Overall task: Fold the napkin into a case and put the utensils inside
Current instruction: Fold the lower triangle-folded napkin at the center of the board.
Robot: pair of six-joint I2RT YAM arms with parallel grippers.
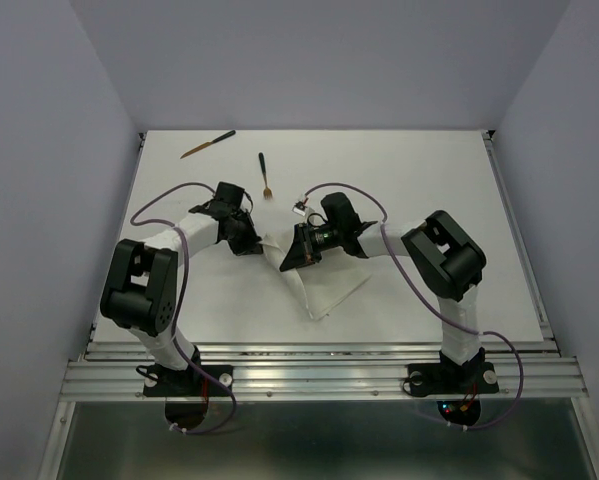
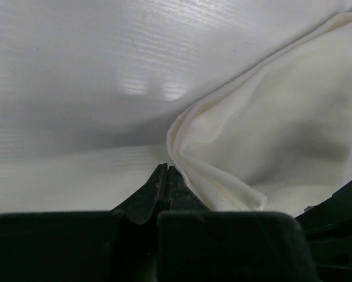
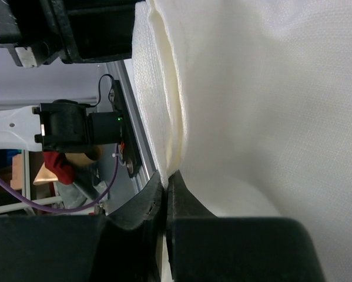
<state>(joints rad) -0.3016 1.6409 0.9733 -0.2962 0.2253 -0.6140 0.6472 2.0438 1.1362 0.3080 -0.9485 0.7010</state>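
**Item 1, left gripper (image 2: 166, 171).** The black fingers are pressing tip to tip down at the table (image 2: 76, 88). The napkin (image 2: 270, 117) is lying with its edge against the gripper's 3 o'clock side. I am seeing no fabric between the tips, so I cannot tell whether it is holding any cloth.

**Item 2, right gripper (image 3: 166, 179).** The jaws are clamping flat on a fold of the napkin, with a pale strip showing between the fingers. The cloth is rising away toward 12 o'clock.

**Risks.**
- If the left is gripping nothing, a pull would likely be dragging the cloth from one side only and skewing the fold.
- The right's pinch is looking thin and may be slipping out under tension.
- The slack part may be bunching rather than creasing.

**Item 3, napkin.** Soft off-white woven cloth with a fine visible weave, rounded folds and a stitched-looking edge. It is sitting mid-table between the two grippers, partly lifted, with a rumpled wedge trailing toward 5 o'clock. It is not yet taking any pouch shape.

**Item 4, table.** Smooth, matt white, with a faintly ribbed sheen.

**Item 5, fork (image 1: 265, 176) and knife (image 1: 207, 145).** Slender, rigid and brown with dark ends. They are lying bare on the table around 11 o'clock of the napkin, well apart from it.
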